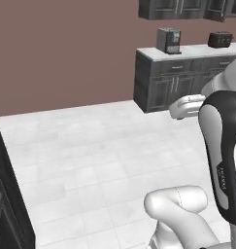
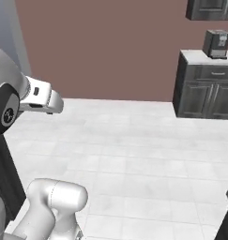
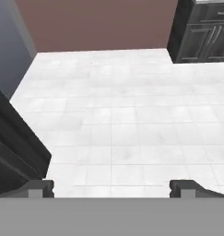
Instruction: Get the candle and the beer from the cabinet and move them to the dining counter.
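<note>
The cabinet (image 1: 187, 8) (image 2: 211, 9) hangs far off on the brown wall as a dark grey upper unit. I see just the lower ends of its doors. The candle, the beer and the dining counter are out of view. My gripper (image 3: 112, 189) is open, its two dark fingertips (image 3: 39, 188) wide apart with nothing between them. It points down over bare white floor tiles, well short of the cabinet.
Under the cabinet stand dark lower drawer units (image 1: 177, 80) (image 2: 204, 93) (image 3: 205, 32) with a marble top, carrying a coffee machine (image 1: 169, 40) (image 2: 216, 43) and a toaster (image 1: 220, 39). A tall dark unit (image 1: 8, 194) (image 3: 16, 147) stands close on the left. White tiled floor (image 2: 134, 154) stretches between.
</note>
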Available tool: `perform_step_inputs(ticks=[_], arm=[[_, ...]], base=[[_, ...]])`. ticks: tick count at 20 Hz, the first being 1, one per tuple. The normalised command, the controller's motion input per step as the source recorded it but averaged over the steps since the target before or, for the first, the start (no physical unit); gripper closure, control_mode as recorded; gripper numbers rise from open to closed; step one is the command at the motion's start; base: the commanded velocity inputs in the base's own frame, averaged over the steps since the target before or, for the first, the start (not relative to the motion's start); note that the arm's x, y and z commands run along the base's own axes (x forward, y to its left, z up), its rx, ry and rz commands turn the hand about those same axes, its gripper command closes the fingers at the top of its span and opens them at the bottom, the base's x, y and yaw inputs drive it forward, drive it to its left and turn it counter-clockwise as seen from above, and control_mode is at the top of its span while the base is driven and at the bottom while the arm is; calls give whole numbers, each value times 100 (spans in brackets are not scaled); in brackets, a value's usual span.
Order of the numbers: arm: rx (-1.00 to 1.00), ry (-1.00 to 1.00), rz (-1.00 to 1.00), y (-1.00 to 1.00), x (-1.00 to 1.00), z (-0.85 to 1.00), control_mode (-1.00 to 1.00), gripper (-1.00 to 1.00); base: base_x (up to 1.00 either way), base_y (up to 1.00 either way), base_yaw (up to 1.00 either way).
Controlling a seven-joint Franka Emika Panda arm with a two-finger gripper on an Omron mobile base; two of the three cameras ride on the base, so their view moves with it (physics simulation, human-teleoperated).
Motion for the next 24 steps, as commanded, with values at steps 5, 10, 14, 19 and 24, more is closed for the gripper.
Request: perform_step_inputs(ticks=[5,10,14,19,24], arm=[[0,0,0,0,0,0,100,-100],[0,0,0,0,0,0,100,-100],[0,0,0,0,0,0,100,-100],[0,0,0,0,0,0,100,-100],[0,0,0,0,0,0,100,-100]], base=[[100,14,-17],[100,27,-47],[82,36,-71],[47,39,-85],[67,55,-77]])
